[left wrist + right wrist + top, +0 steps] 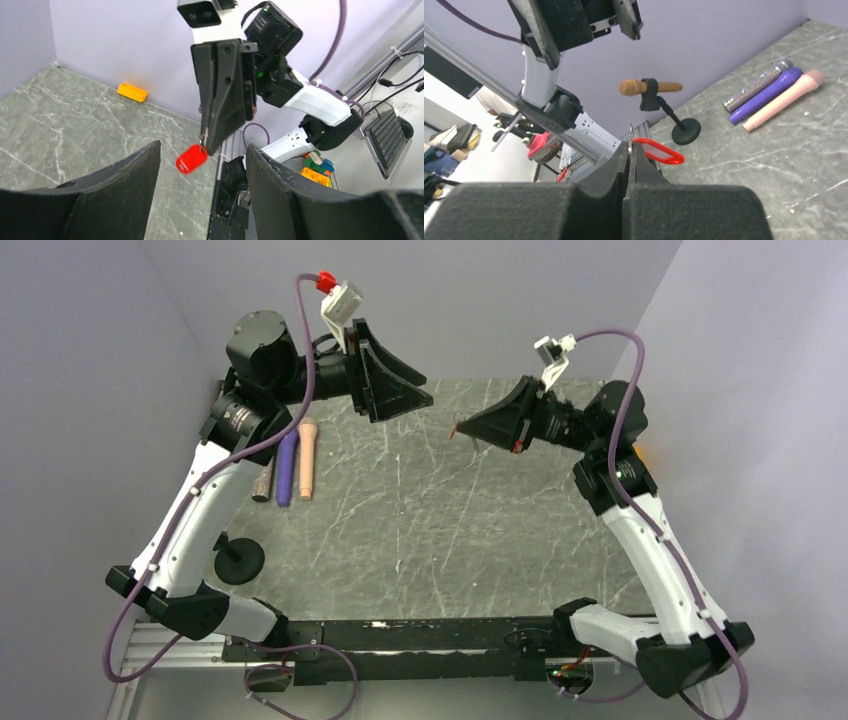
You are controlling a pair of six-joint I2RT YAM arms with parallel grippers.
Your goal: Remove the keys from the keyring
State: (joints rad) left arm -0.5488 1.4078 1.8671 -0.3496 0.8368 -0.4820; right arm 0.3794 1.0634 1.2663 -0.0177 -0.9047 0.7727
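Observation:
My right gripper (462, 427) is shut on the thin metal ring of the keyring and holds it high above the table. The keyring's red oblong tag (658, 151) sticks out from the fingertips (629, 147); it also shows in the left wrist view (191, 158) and as a small red speck in the top view (453, 432). My left gripper (428, 390) is open and empty, facing the right gripper across a short gap, with the tag between its spread fingers (130, 175) in its own view. No key shows clearly.
A pink microphone (307, 455), a purple one (287, 468) and a glittery silver one (263, 483) lie at the table's left edge. A black stand (238, 558) holds a brown microphone (651, 87). A yellow-orange box (132, 92) sits by the right wall.

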